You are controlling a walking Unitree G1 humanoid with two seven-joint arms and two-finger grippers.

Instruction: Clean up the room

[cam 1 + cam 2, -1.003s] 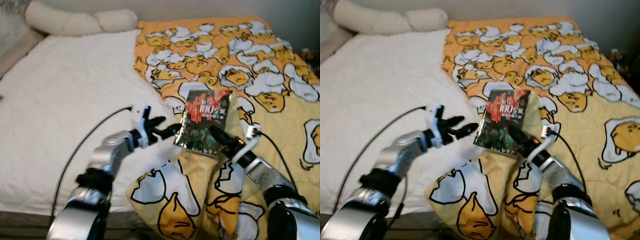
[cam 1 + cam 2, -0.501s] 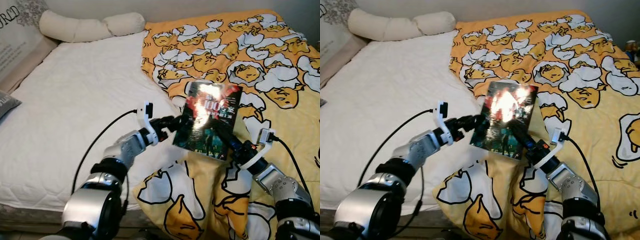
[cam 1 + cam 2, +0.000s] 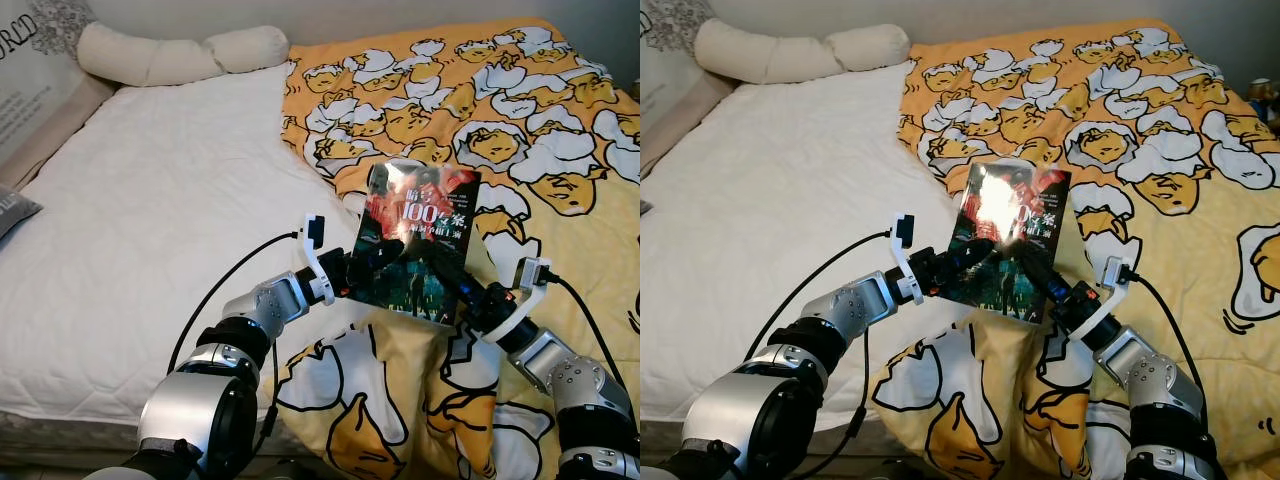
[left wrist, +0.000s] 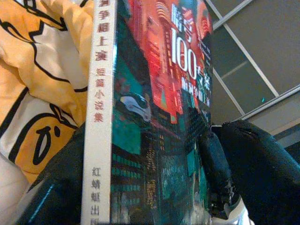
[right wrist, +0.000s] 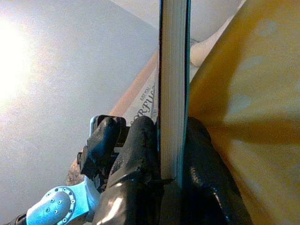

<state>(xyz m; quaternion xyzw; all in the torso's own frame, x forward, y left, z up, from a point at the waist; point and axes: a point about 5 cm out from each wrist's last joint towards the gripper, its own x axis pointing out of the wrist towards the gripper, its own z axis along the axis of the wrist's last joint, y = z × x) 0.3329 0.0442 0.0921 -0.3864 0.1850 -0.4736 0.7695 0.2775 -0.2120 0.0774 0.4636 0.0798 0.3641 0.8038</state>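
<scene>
Together we hold the book (image 3: 418,243) up above the yellow blanket (image 3: 520,120) on the bed (image 3: 150,200): our right gripper (image 3: 455,280) clamps its right-hand page edge, and our left gripper (image 3: 368,268) pinches the spine side, fingers (image 4: 61,187) on both covers.

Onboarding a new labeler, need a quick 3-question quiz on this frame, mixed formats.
1. True or false: both the left hand and the right hand grip the book.
2. Multiple choice: the book is (A) flat on the white mattress, (B) held up off the bed over the yellow egg-print blanket, (C) on the floor.
3. Fill in: the long cream bolster pillow lies at the ____ of the bed.

Key: 1 true: each wrist view shows black fingers clamped on either side of the book. 2 B. 3 head.
</scene>
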